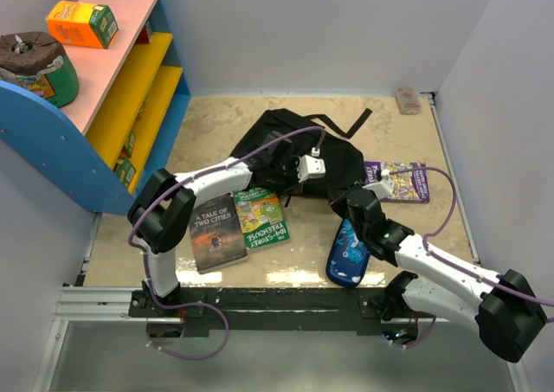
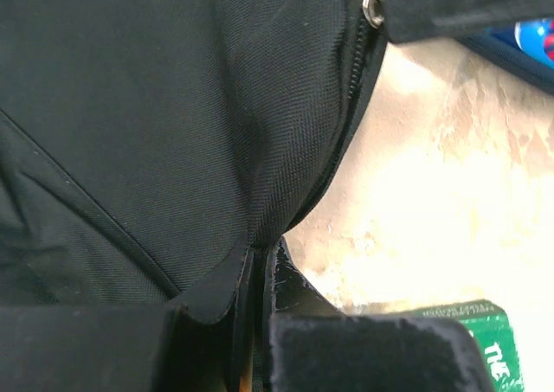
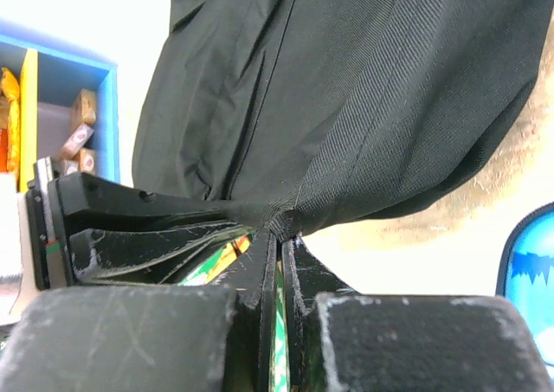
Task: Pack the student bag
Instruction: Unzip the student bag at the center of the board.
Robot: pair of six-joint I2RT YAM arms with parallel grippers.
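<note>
Left fingers [image 2: 372, 357] pinching student bag [image 2: 173, 106] edge | right fingers [image 3: 424, 344] likewise

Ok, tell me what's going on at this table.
Both arms are gripping the student bag. The left fingers are shut on its fabric by the zip, and the right fingers pinch a fold of its cloth. The Tale of Two Cities book, the green book, the purple book and the blue pencil case lie on the table, outside the bag.
</note>
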